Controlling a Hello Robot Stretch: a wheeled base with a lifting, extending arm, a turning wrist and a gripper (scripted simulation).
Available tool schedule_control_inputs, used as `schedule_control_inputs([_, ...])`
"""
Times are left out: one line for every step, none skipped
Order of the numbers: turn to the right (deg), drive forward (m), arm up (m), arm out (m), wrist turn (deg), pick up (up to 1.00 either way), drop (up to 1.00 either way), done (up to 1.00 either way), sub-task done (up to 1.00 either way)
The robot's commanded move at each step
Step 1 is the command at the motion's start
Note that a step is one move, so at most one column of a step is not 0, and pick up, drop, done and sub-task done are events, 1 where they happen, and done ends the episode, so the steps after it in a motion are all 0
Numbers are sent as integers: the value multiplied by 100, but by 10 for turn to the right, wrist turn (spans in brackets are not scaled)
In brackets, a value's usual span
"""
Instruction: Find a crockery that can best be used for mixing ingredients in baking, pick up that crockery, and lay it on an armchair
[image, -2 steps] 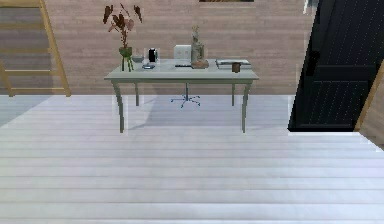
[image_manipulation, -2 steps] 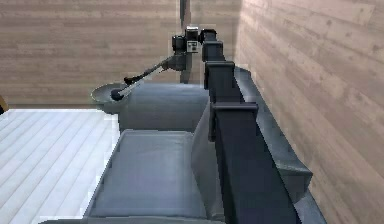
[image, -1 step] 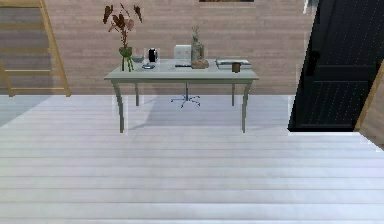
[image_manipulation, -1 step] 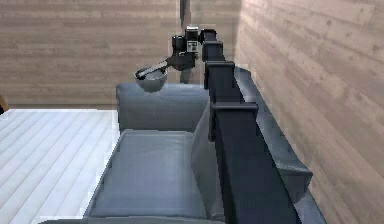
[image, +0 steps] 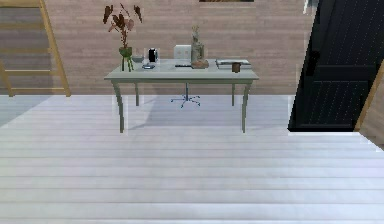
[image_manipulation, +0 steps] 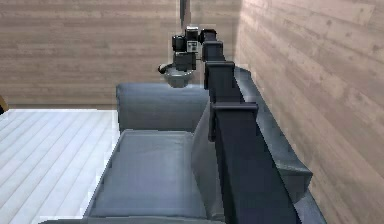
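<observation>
A grey bowl-like thing (image_manipulation: 178, 72) is at the gripper (image_manipulation: 179, 52), upper middle of the arm side view, just above the far armrest of the armchair (image_manipulation: 150, 170). Finger state and hold cannot be told. Let go there, it may tip off the armrest and miss the seat.

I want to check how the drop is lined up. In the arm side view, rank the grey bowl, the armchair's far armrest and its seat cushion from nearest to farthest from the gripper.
1. grey bowl: hangs at the far end of the gripper.
2. far armrest: just below the bowl.
3. seat cushion: lowest in the picture, in front of the backrest.
</observation>
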Motion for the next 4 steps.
schedule_control_inputs([0, 0, -26, 0, 0, 0, 0, 0, 0])
schedule_control_inputs([0, 0, -32, 0, 0, 0, 0, 0, 0])
schedule_control_inputs([0, 0, 0, 0, 0, 0, 100, 0, 0])
schedule_control_inputs([0, 0, 10, 0, 0, 0, 0, 0, 0])
